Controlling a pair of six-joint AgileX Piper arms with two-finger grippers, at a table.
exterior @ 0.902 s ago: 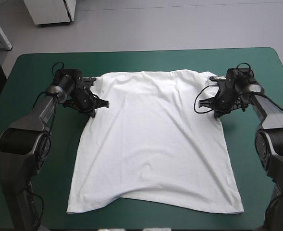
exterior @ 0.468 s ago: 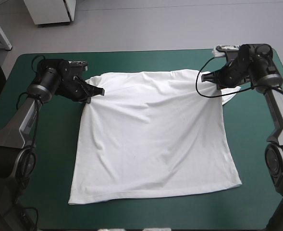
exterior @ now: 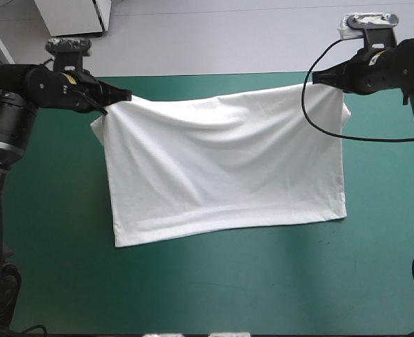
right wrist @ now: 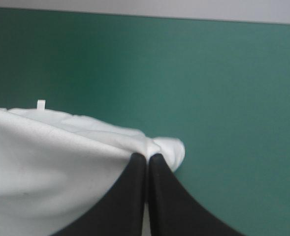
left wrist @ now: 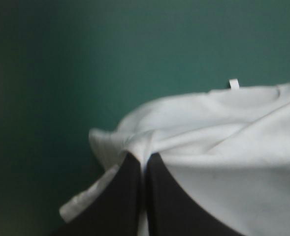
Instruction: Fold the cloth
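White T-shirt (exterior: pixel 228 161) held up over the teal-green counter (exterior: pixel 214 288), stretched between two tools.
Gripped at both shoulder corners near the far edge, sagging a little in the middle, hem toward the near side. Left tool (exterior: pixel 124 95) clenched on one corner, right tool (exterior: pixel 319 76) clenched on the other, cloth bunched at each tip. Small white label (left wrist: pixel 234 83) at the collar.

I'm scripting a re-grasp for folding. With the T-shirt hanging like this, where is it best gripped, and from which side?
Probably at the two shoulder corners of the T-shirt, each from its outer side, where the left pincer and right pincer are shut on it. The cloth bunches into a thick fold there, and the body hangs spread between them, hem on the table.
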